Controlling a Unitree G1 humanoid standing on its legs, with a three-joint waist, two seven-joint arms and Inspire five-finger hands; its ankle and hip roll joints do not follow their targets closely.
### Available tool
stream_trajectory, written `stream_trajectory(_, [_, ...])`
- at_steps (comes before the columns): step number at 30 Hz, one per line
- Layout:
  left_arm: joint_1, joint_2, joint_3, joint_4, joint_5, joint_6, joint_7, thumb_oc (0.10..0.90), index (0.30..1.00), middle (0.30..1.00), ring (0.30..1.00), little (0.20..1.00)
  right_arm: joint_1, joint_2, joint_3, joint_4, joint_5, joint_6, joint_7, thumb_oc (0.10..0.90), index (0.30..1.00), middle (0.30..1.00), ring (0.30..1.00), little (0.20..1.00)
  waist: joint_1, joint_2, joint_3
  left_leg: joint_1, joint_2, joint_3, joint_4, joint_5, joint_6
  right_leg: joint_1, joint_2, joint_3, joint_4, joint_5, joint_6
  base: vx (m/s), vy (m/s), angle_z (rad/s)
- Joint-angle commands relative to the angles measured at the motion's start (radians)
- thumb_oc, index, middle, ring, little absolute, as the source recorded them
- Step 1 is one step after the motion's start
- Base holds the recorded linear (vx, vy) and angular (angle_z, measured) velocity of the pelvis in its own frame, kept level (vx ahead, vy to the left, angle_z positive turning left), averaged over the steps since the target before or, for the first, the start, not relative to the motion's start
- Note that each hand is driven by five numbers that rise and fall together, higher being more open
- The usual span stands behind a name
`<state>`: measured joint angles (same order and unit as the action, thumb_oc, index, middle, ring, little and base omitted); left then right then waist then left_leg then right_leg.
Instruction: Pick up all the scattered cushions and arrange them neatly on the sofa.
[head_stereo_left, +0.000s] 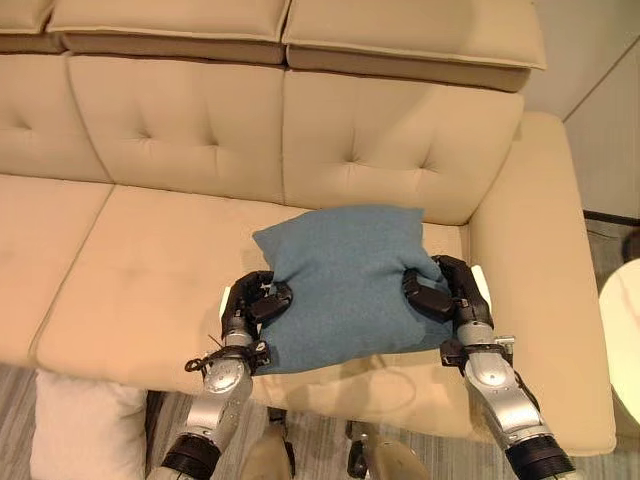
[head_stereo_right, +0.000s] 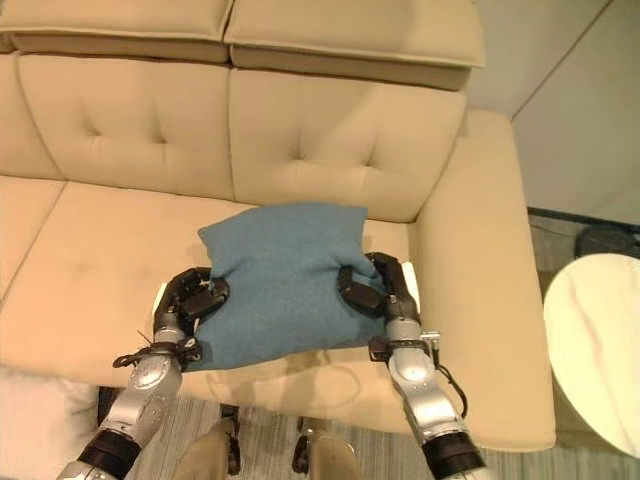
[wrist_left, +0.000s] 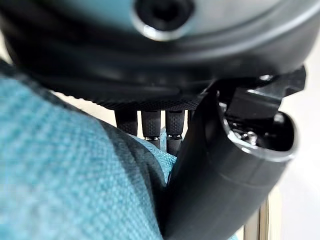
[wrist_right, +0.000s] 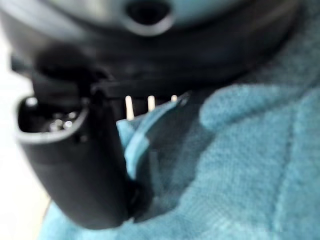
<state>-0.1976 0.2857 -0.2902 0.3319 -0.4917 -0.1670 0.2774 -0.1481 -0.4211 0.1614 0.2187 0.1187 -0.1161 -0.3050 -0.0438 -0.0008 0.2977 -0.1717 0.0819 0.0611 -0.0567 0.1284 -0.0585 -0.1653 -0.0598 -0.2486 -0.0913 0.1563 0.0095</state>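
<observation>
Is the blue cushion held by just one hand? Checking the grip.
No: the left hand and right hand grip opposite sides of the blue cushion.

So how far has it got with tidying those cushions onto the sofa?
Nothing looks finished yet. In hand: a blue cushion is held above the sofa seat near the right armrest, pinched on either side by the left hand and right hand, so it is not yet let go or propped against the backrest. Left: a white cushion lies on the floor by the sofa's front edge.
</observation>
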Motion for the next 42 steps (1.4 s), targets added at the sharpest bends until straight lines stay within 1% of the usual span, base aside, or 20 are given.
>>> stream_trajectory(1, [-0.2,-0.011,-0.056,-0.175,0.083,-0.153,-0.029,0.4,0.3,0.3,0.3,0.3,-0.207,0.049,0.065,-0.117,-0.056,-0.134,-0.029,0.4,0.3,0.3,0.3,0.3,0.01,-0.03,-0.109,0.009,-0.05,0.03,0.058,-0.146,0.01,0.055,-0.058,0.015,0.064,-0.16,0.098,-0.04,0.188,-0.26])
stream_trajectory(6, [-0.351,0.018,-0.075,-0.16,0.115,-0.184,0.025,0.4,0.3,0.3,0.3,0.3,-0.348,0.071,0.093,-0.1,-0.084,-0.146,-0.089,0.4,0.3,0.3,0.3,0.3,0.012,-0.027,-0.079,-0.045,-0.07,0.052,0.086,-0.159,0.026,-0.021,-0.079,0.062,0.097,-0.142,0.11,-0.07,0.101,-0.17])
stream_trajectory(10, [-0.546,0.06,-0.101,-0.151,0.156,-0.229,0.094,0.4,0.3,0.3,0.3,0.3,-0.513,0.049,0.109,-0.099,-0.141,-0.169,-0.176,0.4,0.3,0.3,0.3,0.3,0.013,-0.031,-0.06,-0.108,-0.077,0.057,0.119,-0.163,0.028,-0.091,-0.095,0.076,0.121,-0.13,0.112,-0.05,0.034,-0.05])
stream_trajectory(12, [-0.59,0.07,-0.104,-0.147,0.171,-0.239,0.114,0.4,0.3,0.3,0.3,0.3,-0.554,0.04,0.112,-0.099,-0.162,-0.172,-0.201,0.4,0.3,0.3,0.3,0.3,0.015,-0.032,-0.057,-0.12,-0.078,0.057,0.127,-0.164,0.028,-0.104,-0.097,0.079,0.124,-0.128,0.112,0.0,0.0,0.0])
stream_trajectory(13, [-0.671,0.086,-0.111,-0.143,0.207,-0.252,0.152,0.4,0.3,0.3,0.3,0.3,-0.634,0.017,0.116,-0.11,-0.237,-0.169,-0.261,0.4,0.3,0.3,0.3,0.3,0.016,-0.032,-0.051,-0.145,-0.079,0.057,0.138,-0.163,0.026,-0.126,-0.101,0.081,0.127,-0.122,0.113,0.0,0.0,0.0])
stream_trajectory(16, [-0.753,0.102,-0.113,-0.148,0.271,-0.267,0.213,0.4,0.3,0.3,0.3,0.3,-0.717,-0.018,0.115,-0.143,-0.358,-0.159,-0.349,0.4,0.3,0.3,0.3,0.3,0.017,-0.029,-0.052,-0.175,-0.081,0.053,0.141,-0.158,0.024,-0.159,-0.102,0.08,0.13,-0.116,0.115,0.01,-0.003,-0.03])
stream_trajectory(17, [-0.755,0.101,-0.114,-0.147,0.272,-0.267,0.214,0.4,0.3,0.3,0.3,0.3,-0.719,-0.018,0.115,-0.142,-0.359,-0.158,-0.35,0.4,0.3,0.3,0.3,0.3,0.017,-0.029,-0.051,-0.176,-0.081,0.053,0.141,-0.158,0.024,-0.16,-0.102,0.08,0.131,-0.116,0.115,0.02,-0.014,-0.04])
stream_trajectory(19, [-0.815,0.109,-0.119,-0.132,0.295,-0.276,0.253,0.4,0.3,0.3,0.3,0.3,-0.799,-0.057,0.128,-0.144,-0.476,-0.127,-0.433,0.4,0.3,0.3,0.3,0.3,0.02,-0.029,-0.05,-0.202,-0.082,0.051,0.137,-0.15,0.022,-0.189,-0.101,0.077,0.132,-0.111,0.118,0.02,-0.027,-0.06])
stream_trajectory(22, [-0.869,0.117,-0.127,-0.084,0.296,-0.273,0.274,0.4,0.3,0.3,0.3,0.3,-0.858,-0.076,0.146,-0.105,-0.51,-0.105,-0.473,0.4,0.3,0.3,0.3,0.3,0.021,-0.026,-0.047,-0.224,-0.082,0.049,0.132,-0.138,0.02,-0.212,-0.101,0.076,0.134,-0.106,0.12,0.01,-0.033,-0.06])
stream_trajectory(25, [-0.973,0.142,-0.155,0.047,0.283,-0.256,0.295,0.4,0.3,0.3,0.3,0.3,-0.947,-0.095,0.192,0.017,-0.495,-0.078,-0.506,0.4,0.3,0.3,0.3,0.3,0.023,-0.018,-0.039,-0.243,-0.079,0.039,0.106,-0.115,0.017,-0.249,-0.1,0.075,0.133,-0.096,0.123,0.0,-0.012,0.0])
stream_trajectory(26, [-1.013,0.15,-0.163,0.111,0.266,-0.24,0.303,0.574,0.561,0.561,0.561,0.561,-0.98,-0.094,0.215,0.078,-0.471,-0.067,-0.506,0.513,0.469,0.469,0.469,0.469,0.024,-0.014,-0.037,-0.252,-0.079,0.034,0.092,-0.102,0.015,-0.265,-0.096,0.077,0.133,-0.09,0.126,0.0,0.0,0.0])
stream_trajectory(27, [-1.065,0.165,-0.183,0.182,0.257,-0.229,0.299,0.8,0.9,0.9,0.9,0.9,-1.027,-0.105,0.249,0.157,-0.432,-0.065,-0.499,0.8,0.9,0.9,0.9,0.9,0.023,-0.01,-0.033,-0.26,-0.077,0.028,0.076,-0.088,0.014,-0.278,-0.095,0.078,0.132,-0.086,0.126,-0.02,-0.04,-0.02])
stream_trajectory(29, [-1.191,0.217,-0.256,0.339,0.239,-0.199,0.272,0.8,0.9,0.9,0.9,0.9,-1.126,-0.128,0.328,0.287,-0.358,-0.065,-0.458,0.8,0.9,0.9,0.9,0.9,0.021,-0.001,-0.029,-0.276,-0.072,0.016,0.041,-0.056,0.007,-0.306,-0.09,0.084,0.129,-0.076,0.128,-0.02,-0.05,0.0])
stream_trajectory(30, [-1.267,0.257,-0.304,0.457,0.238,-0.162,0.255,0.8,0.9,0.9,0.9,0.9,-1.187,-0.142,0.377,0.366,-0.285,-0.058,-0.415,0.8,0.9,0.9,0.9,0.9,0.021,0.008,-0.027,-0.286,-0.07,0.004,0.01,-0.034,0.003,-0.326,-0.085,0.083,0.126,-0.073,0.128,-0.02,-0.05,0.05])
stream_trajectory(33, [-1.304,0.295,-0.315,0.569,0.229,-0.133,0.23,0.8,0.9,0.9,0.9,0.9,-1.24,-0.156,0.439,0.431,-0.232,-0.05,-0.359,0.8,0.9,0.9,0.9,0.9,0.022,0.015,-0.014,-0.29,-0.069,-0.009,-0.009,-0.012,-0.007,-0.337,-0.078,0.078,0.126,-0.076,0.125,0.0,-0.047,0.08])
stream_trajectory(34, [-1.279,0.325,-0.305,0.581,0.223,-0.129,0.224,0.8,0.9,0.9,0.9,0.9,-1.245,-0.166,0.472,0.437,-0.212,-0.05,-0.326,0.8,0.9,0.9,0.9,0.9,0.026,0.012,-0.011,-0.288,-0.07,-0.012,-0.014,-0.01,-0.009,-0.335,-0.074,0.079,0.124,-0.078,0.121,0.01,-0.037,0.04])
stream_trajectory(37, [-1.227,0.349,-0.282,0.597,0.212,-0.121,0.213,0.8,0.9,0.9,0.9,0.9,-1.226,-0.174,0.482,0.428,-0.192,-0.052,-0.297,0.8,0.9,0.9,0.9,0.9,0.027,0.007,-0.008,-0.282,-0.069,-0.013,-0.016,-0.008,-0.013,-0.328,-0.069,0.076,0.118,-0.077,0.12,0.02,-0.041,0.09])
stream_trajectory(39, [-1.14,0.371,-0.248,0.587,0.225,-0.107,0.202,0.8,0.9,0.9,0.9,0.9,-1.167,-0.169,0.462,0.41,-0.17,-0.063,-0.275,0.8,0.9,0.9,0.9,0.9,0.028,0.001,-0.005,-0.271,-0.066,-0.017,-0.019,-0.008,-0.015,-0.311,-0.062,0.073,0.106,-0.078,0.116,0.01,-0.045,-0.22])
stream_trajectory(41, [-1.111,0.375,-0.236,0.582,0.232,-0.102,0.199,0.8,0.9,0.9,0.9,0.9,-1.146,-0.17,0.453,0.405,-0.162,-0.065,-0.265,0.8,0.9,0.9,0.9,0.9,0.029,0.0,-0.006,-0.266,-0.066,-0.018,-0.021,-0.009,-0.015,-0.305,-0.062,0.072,0.102,-0.078,0.115,-0.01,-0.031,-0.11])
stream_trajectory(42, [-1.047,0.372,-0.205,0.567,0.238,-0.097,0.192,0.8,0.9,0.9,0.9,0.9,-1.095,-0.165,0.427,0.394,-0.145,-0.069,-0.247,0.8,0.9,0.9,0.9,0.9,0.03,-0.004,-0.002,-0.257,-0.066,-0.019,-0.023,-0.01,-0.017,-0.292,-0.059,0.068,0.094,-0.078,0.113,-0.02,-0.026,0.08])
